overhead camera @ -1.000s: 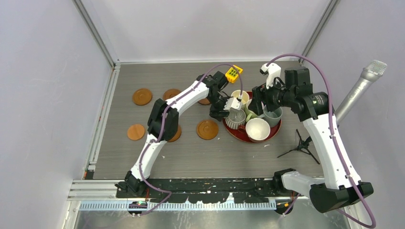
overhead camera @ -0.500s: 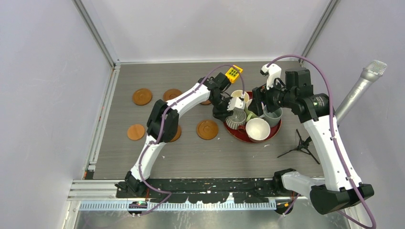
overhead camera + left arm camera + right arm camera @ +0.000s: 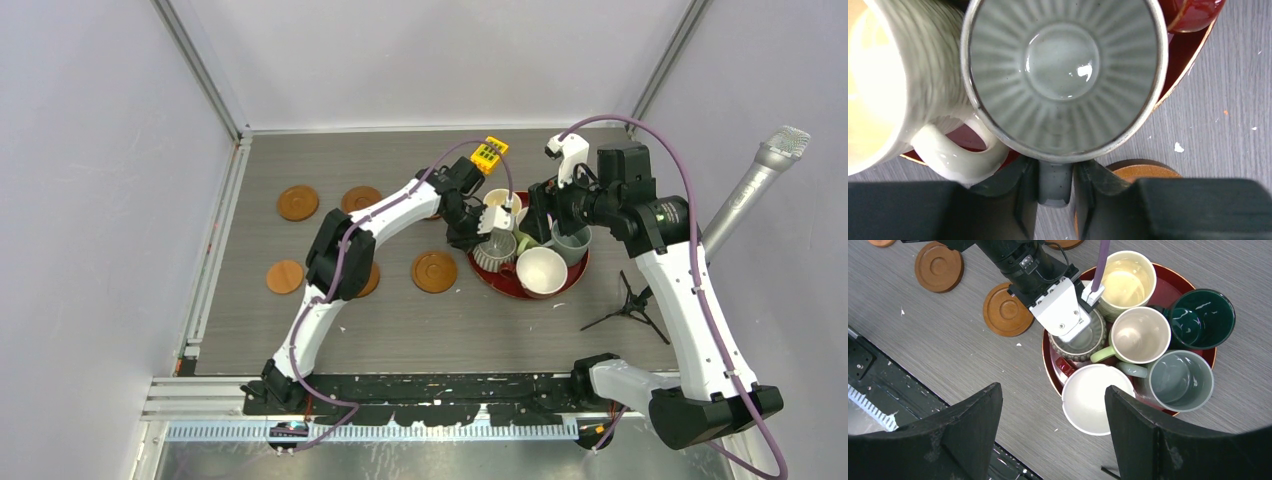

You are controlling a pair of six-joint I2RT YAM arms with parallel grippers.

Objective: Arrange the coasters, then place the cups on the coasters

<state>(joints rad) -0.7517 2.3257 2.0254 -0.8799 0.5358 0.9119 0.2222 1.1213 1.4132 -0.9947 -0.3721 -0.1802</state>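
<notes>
Ribbed grey-white mug (image 3: 1063, 75); cream mug (image 3: 1125, 282); dark teal mug (image 3: 1202, 315); glossy red tray (image 3: 1168, 285); brown coasters (image 3: 939, 266); grey woodgrain table (image 3: 948, 350).

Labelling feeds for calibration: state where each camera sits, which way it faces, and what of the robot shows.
Top external: above and behind the bases, looking down and forward over the table; left arm and right arm show whole.
Left wrist: on the left arm, looking down into the ribbed cup; its fingers flank the handle.
Right wrist: above the red tray, looking down on six cups; its spread fingers at the bottom, the left gripper beyond.
Shared: all three show the ribbed cup on the red tray.
</notes>
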